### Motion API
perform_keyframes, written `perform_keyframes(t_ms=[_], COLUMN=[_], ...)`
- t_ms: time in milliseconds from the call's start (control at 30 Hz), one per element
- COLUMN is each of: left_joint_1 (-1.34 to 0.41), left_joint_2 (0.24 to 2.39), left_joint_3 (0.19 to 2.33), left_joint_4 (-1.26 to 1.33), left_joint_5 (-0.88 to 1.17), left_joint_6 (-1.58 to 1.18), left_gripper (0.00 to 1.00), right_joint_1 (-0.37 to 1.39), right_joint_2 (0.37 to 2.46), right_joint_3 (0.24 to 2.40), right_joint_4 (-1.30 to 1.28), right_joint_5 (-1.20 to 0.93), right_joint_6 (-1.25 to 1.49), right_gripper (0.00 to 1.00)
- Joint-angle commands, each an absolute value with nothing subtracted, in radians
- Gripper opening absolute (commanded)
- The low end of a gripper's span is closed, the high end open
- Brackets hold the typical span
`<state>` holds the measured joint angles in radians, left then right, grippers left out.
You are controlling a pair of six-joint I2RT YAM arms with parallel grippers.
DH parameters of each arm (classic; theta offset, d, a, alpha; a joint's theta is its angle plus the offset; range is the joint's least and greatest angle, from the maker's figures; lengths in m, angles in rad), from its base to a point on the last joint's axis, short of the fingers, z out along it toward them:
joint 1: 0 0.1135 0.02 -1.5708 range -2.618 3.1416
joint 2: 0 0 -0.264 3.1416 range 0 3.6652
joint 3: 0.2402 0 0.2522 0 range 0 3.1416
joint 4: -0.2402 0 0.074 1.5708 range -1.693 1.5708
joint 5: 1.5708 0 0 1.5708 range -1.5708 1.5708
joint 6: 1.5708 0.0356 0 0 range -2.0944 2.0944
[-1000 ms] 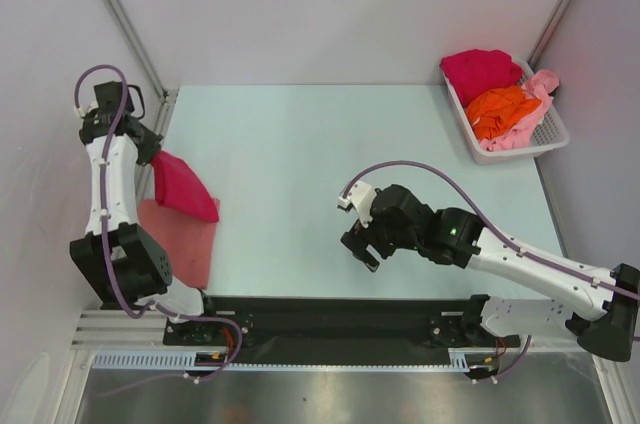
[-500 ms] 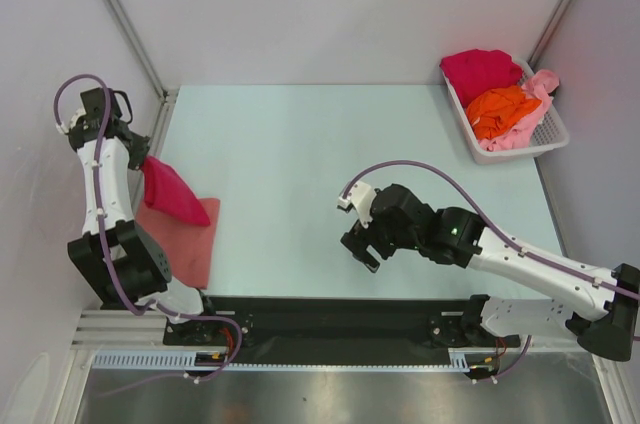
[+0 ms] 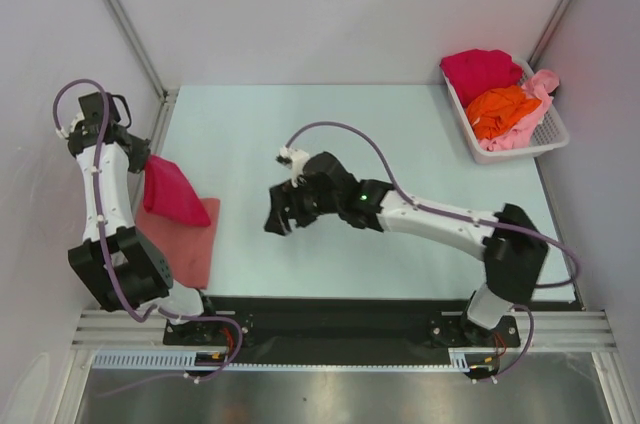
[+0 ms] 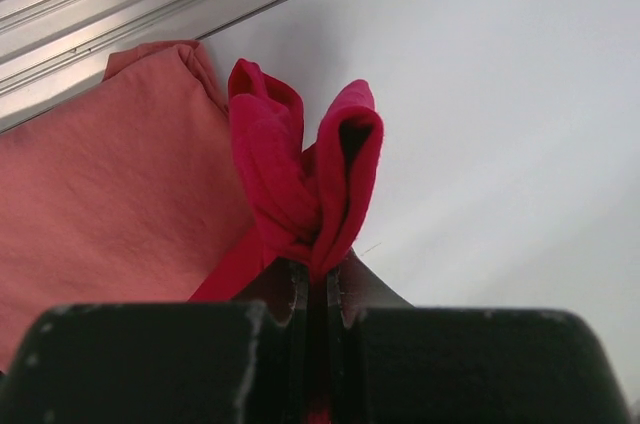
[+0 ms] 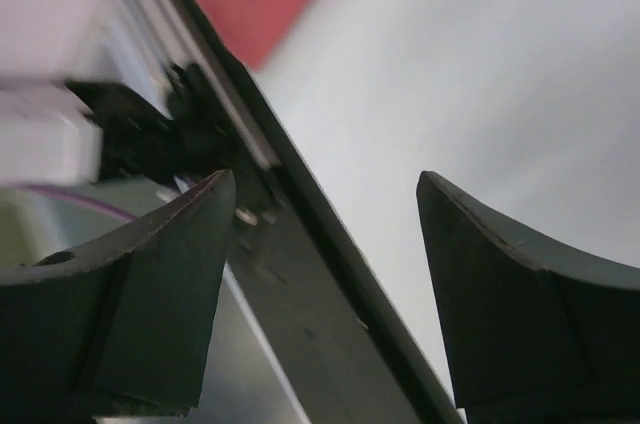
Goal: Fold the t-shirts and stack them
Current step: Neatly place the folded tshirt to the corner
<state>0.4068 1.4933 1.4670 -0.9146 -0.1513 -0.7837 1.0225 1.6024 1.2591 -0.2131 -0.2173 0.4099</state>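
The right claw point(image 3: 281, 216) has swung left across the table point(image 3: 420, 134) toward the salmon shirt point(image 3: 190, 244)

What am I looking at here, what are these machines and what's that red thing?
These are two robot arms bolted at the near edge of a pale table. The wide picture is taken from above and behind them; the two close-ups come from a camera on each wrist. The left arm's fingers are shut on a bunched crimson red cloth t-shirt, over a flat salmon pink t-shirt on the table. The right arm's fingers are open and hold nothing. At the far right, a white slotted plastic basket holds a crimson shirt, an orange shirt and a light pink shirt.
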Motion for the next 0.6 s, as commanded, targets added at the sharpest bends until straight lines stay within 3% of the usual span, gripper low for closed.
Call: perform_keyframes(t_ms=[0, 100, 333, 567], left_joint_1=[0.417, 0.417, 0.419, 0.419], left_joint_2=[1.425, 1.422, 1.387, 1.368], left_joint_3=[1.466, 1.465, 1.424, 1.427], left_joint_4=[-0.884, -0.884, -0.876, -0.874], left_joint_5=[-0.127, -0.111, -0.097, -0.12], left_joint_6=[-0.765, -0.764, -0.788, -0.782], left_gripper=[0.0, 0.0, 0.0, 0.0], right_joint_1=[0.994, 0.977, 1.017, 1.074], right_joint_2=[1.687, 1.779, 2.044, 2.281], right_joint_3=[1.376, 1.365, 1.359, 1.495], right_joint_4=[0.035, 0.237, 0.614, 0.729], right_joint_5=[-0.313, -0.361, -0.235, -0.192], right_joint_6=[0.785, 1.117, 1.758, 2.018], right_gripper=[0.78, 0.78, 0.79, 0.77])
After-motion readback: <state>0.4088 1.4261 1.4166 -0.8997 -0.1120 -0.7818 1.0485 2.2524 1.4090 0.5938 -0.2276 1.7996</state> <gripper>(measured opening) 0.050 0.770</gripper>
